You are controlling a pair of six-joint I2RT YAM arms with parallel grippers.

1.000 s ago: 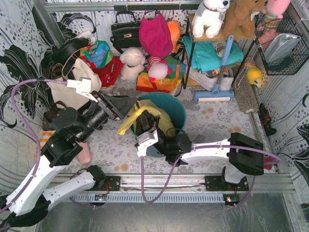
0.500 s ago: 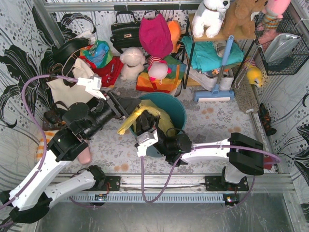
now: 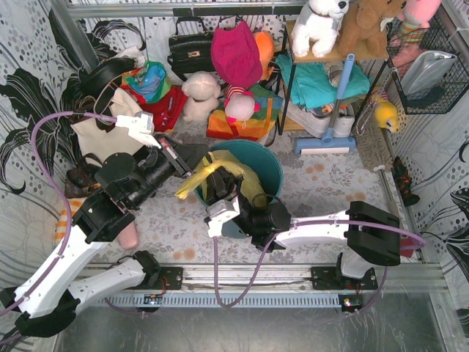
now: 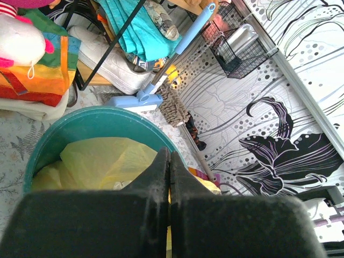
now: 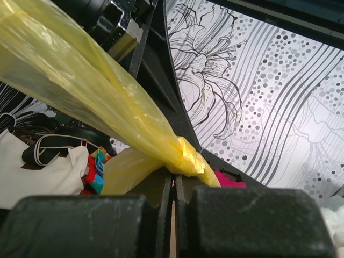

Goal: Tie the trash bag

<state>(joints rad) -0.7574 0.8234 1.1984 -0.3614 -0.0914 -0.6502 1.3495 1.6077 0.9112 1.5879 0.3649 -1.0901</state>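
The trash bag (image 3: 236, 170), thin yellow plastic, sits inside the round teal bin (image 3: 272, 167). A twisted strand of it stretches left over the bin's rim. My left gripper (image 3: 191, 174) is shut at that strand; in the left wrist view the fingers (image 4: 170, 156) are pressed together with a sliver of yellow between them, above the bag (image 4: 102, 161) and bin (image 4: 97, 115). My right gripper (image 3: 219, 191) is shut on the gathered neck of the bag at the left rim. In the right wrist view the bunched plastic (image 5: 183, 156) sits at its tips (image 5: 173, 174), the strand running up to the left.
A cream tote (image 3: 110, 128), a black handbag (image 3: 190, 48), plush toys (image 3: 201, 95) and coloured bags crowd the back. A shelf with a blue mop (image 3: 333, 117) stands behind the bin on the right. A wire basket (image 3: 429, 73) hangs on the right wall.
My left arm has reached right toward the bin and its gripper has closed at the yellow strand, which now looks tauter. The right arm has stayed still.
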